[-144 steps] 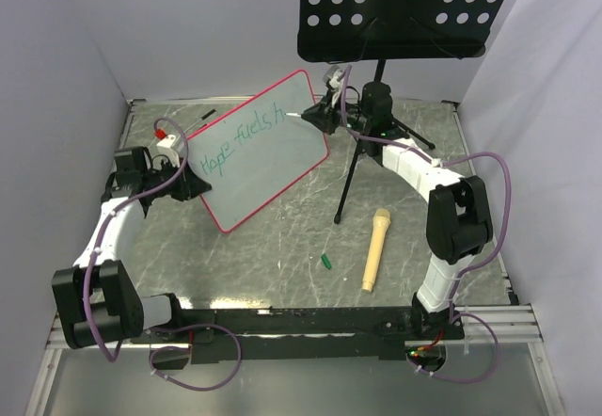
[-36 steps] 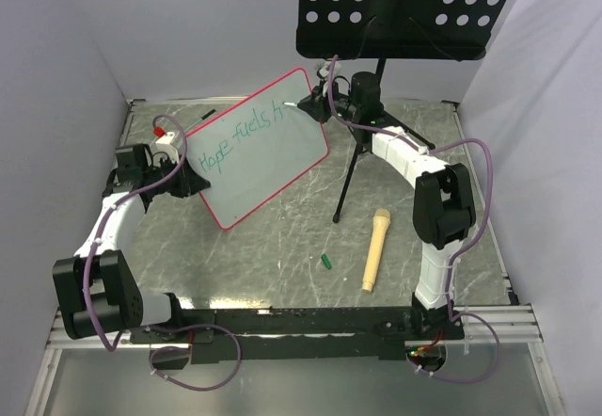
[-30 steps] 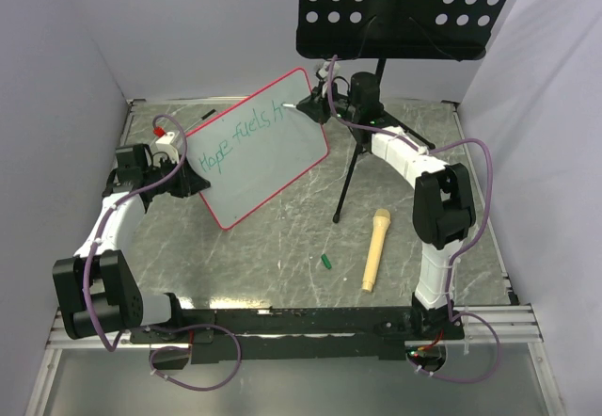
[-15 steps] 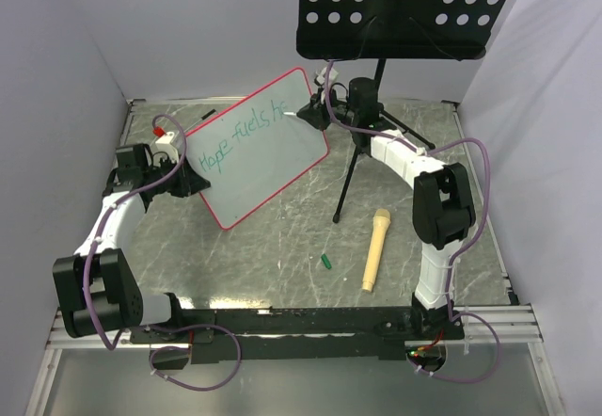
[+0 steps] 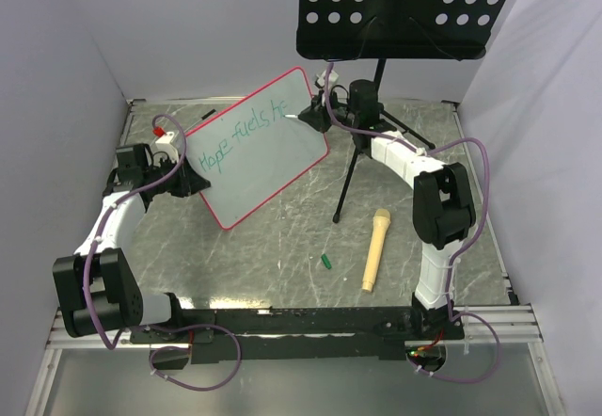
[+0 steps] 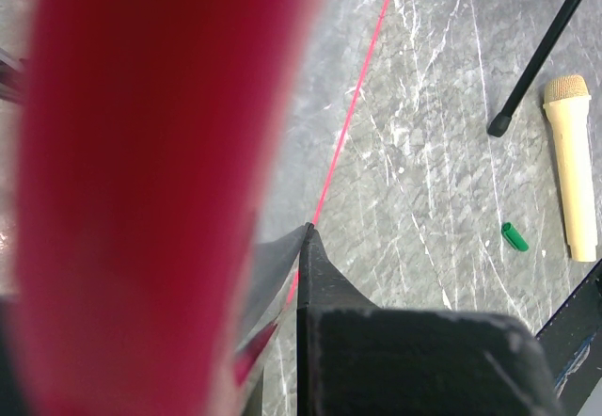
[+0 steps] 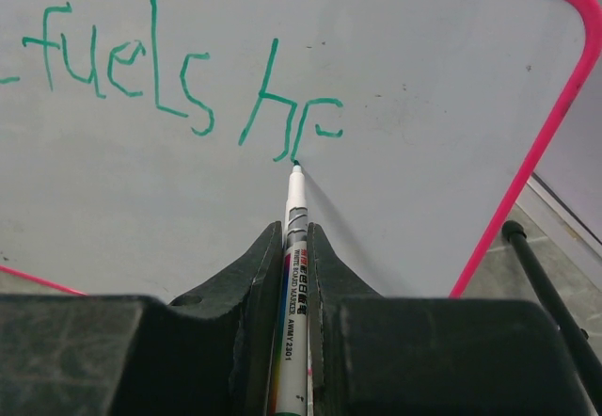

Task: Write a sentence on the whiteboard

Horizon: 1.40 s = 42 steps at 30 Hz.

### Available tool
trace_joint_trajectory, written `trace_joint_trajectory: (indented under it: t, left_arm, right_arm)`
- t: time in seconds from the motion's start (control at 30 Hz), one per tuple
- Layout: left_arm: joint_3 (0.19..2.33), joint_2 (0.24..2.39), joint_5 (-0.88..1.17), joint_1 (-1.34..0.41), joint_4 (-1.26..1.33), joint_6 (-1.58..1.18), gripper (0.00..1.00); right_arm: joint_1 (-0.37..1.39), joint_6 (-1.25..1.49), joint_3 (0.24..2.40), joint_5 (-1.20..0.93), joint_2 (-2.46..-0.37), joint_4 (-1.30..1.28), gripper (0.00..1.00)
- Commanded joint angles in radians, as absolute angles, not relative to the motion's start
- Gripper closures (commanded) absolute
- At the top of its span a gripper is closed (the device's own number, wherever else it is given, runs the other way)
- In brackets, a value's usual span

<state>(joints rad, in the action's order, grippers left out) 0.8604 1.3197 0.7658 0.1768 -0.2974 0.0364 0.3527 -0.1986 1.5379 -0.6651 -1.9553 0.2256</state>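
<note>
The right end effector (image 7: 295, 231) pinches a thin white marker pen (image 7: 294, 195). Just ahead of its fingers, the pen's tip touches the rectangular white whiteboard with a pink-red frame (image 7: 442, 68), below the last strokes of the teal-green handwritten sentence (image 7: 155, 58), "Hope fuels he". The left end effector (image 5: 192, 183) clamps the board's near edge, holding it tilted above the grey marbled table (image 5: 282, 237).

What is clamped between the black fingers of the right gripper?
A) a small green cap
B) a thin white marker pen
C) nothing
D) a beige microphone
B: the right gripper is shut on the thin white marker pen, whose tip touches the white board with the pink frame at the teal-green writing.
</note>
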Motion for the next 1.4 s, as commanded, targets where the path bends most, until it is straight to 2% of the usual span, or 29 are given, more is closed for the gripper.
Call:
trace_joint_trajectory:
  t: [0.0, 0.5, 1.37]
  left_arm:
    - [0.834, 1.362, 0.356, 0.173, -0.419, 0.193, 0.99]
    - [0.834, 1.362, 0.357, 0.172, -0.419, 0.192, 0.99]
    - [0.831, 1.359, 0.360, 0.173, -0.417, 0.189, 0.99]
  right_arm:
    - [0.333, -0.196, 1.549, -0.637, -1.921, 0.270, 1.00]
    - [0.316, -0.127, 1.528, -0.683, -1.864, 0.348, 1.00]
    - [0.322, -0.091, 1.664, -0.677, -1.957, 0.301, 1.00]
